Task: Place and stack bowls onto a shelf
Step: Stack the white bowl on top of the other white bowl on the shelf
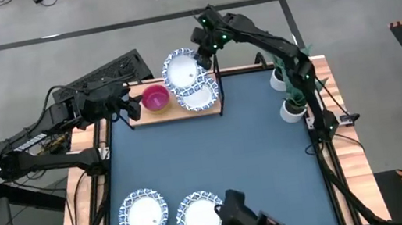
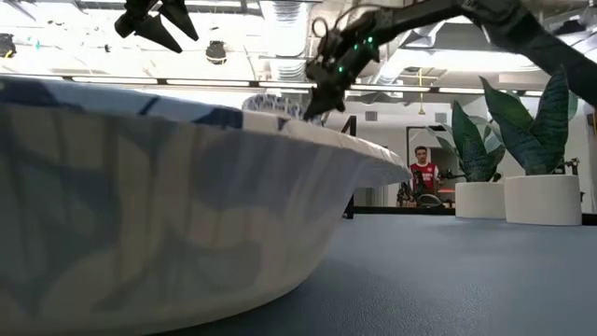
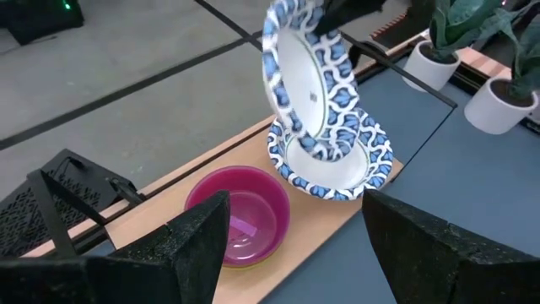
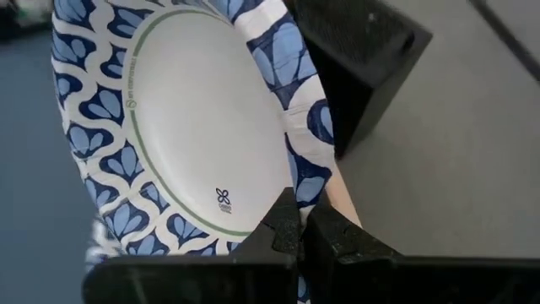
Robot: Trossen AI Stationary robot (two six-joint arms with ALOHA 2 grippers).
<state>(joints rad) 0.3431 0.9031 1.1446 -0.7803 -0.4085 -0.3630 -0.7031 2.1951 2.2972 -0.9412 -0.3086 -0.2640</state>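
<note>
The shelf (image 1: 173, 110) stands at the table's far edge. On its wooden board rest a magenta bowl (image 3: 240, 219) and a white bowl with a blue patterned rim (image 3: 337, 169). Above that one, a second white patterned bowl (image 3: 304, 80) hangs steeply tilted, with my right gripper (image 1: 203, 57) shut on it. My left gripper (image 1: 127, 105) hovers open just left of the magenta bowl and touches nothing. Two more white patterned bowls (image 1: 143, 214) (image 1: 198, 215) sit on the blue table by its near edge; one of them fills the front of the low view (image 2: 168, 205). My right gripper pinches the tilted bowl's rim (image 4: 297, 181) between its two fingers, one on the inner face and one on the outer. The fingers slant down from the far right. The bowl's hollow faces the table's left side. Whether its lower edge touches the bowl beneath, I cannot tell.
Two white plant pots (image 1: 291, 108) (image 1: 281, 77) with green leaves stand at the table's right edge beside the right arm. A black box (image 1: 105, 72) lies on the floor beyond the far left corner. A person (image 2: 424, 173) shows far off in the room.
</note>
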